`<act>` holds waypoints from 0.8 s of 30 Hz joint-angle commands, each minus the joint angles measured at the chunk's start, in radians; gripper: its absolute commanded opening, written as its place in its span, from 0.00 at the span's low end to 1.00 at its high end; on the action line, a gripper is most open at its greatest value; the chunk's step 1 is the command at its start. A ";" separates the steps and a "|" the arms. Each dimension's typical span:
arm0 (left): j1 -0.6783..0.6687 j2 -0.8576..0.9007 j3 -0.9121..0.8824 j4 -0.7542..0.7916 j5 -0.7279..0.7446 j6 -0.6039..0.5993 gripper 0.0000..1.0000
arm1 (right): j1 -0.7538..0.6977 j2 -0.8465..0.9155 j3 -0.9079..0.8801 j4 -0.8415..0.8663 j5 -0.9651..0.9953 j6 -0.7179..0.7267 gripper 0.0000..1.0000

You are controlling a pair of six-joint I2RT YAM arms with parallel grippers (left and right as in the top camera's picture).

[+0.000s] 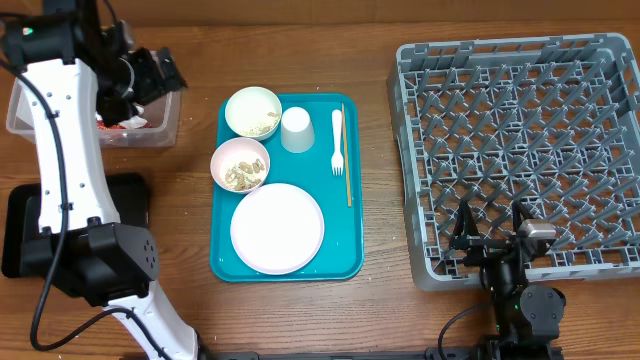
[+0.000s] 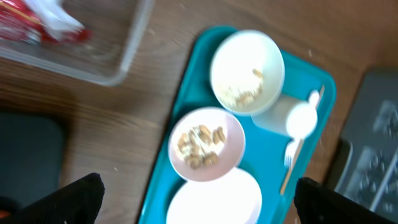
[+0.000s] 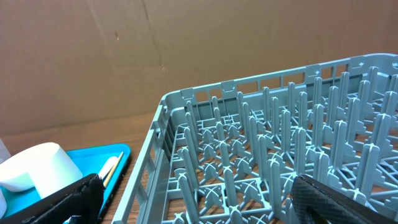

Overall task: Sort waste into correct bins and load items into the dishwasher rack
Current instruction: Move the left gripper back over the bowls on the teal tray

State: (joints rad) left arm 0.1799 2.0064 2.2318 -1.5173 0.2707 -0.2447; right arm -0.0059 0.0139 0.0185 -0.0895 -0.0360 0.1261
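Two bowls (image 1: 252,105) of scraps (image 1: 242,176) to empty, on the teal tray (image 1: 340,240). Moving left gripper (image 2: 196,190), spread, from above clear tub (image 1: 140,138) left of tray toward the bowls; resting right gripper (image 3: 196,190), spread too, at rack (image 1: 402,120) right of tray

Bench (image 1: 380,300): brown wood-grain surface, one level, with four pieces lying directly on it. Far left: clear plastic tub (image 1: 160,138), rectangular, standing flat. Near left: black tray (image 1: 132,198), shallow, largely hidden behind the left arm (image 1: 65,180), so its full outline cannot be told; it appears to lie just apart from the tub. Centre: teal tray (image 1: 345,245), flat, long side running front to back. Right: dishwasher rack (image 1: 408,180), grey, square, the largest piece, near the teal tray with bare wood between.
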 commanded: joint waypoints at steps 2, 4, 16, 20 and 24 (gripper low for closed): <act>-0.089 -0.026 0.010 -0.053 0.063 0.070 1.00 | -0.003 -0.011 -0.011 0.007 0.009 -0.003 1.00; -0.144 -0.026 0.010 -0.087 0.063 0.082 1.00 | -0.003 -0.011 -0.011 0.007 0.009 -0.003 1.00; -0.384 -0.026 0.010 -0.108 0.050 0.111 1.00 | -0.003 -0.011 -0.011 0.007 0.009 -0.003 1.00; -0.440 -0.026 0.008 -0.101 0.007 0.111 1.00 | -0.003 -0.011 -0.011 0.007 0.009 -0.003 1.00; -0.484 -0.020 0.008 -0.094 -0.006 0.110 1.00 | -0.003 -0.011 -0.011 0.007 0.009 -0.003 1.00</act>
State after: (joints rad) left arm -0.2771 2.0064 2.2318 -1.6215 0.2916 -0.1532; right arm -0.0059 0.0139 0.0185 -0.0898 -0.0360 0.1265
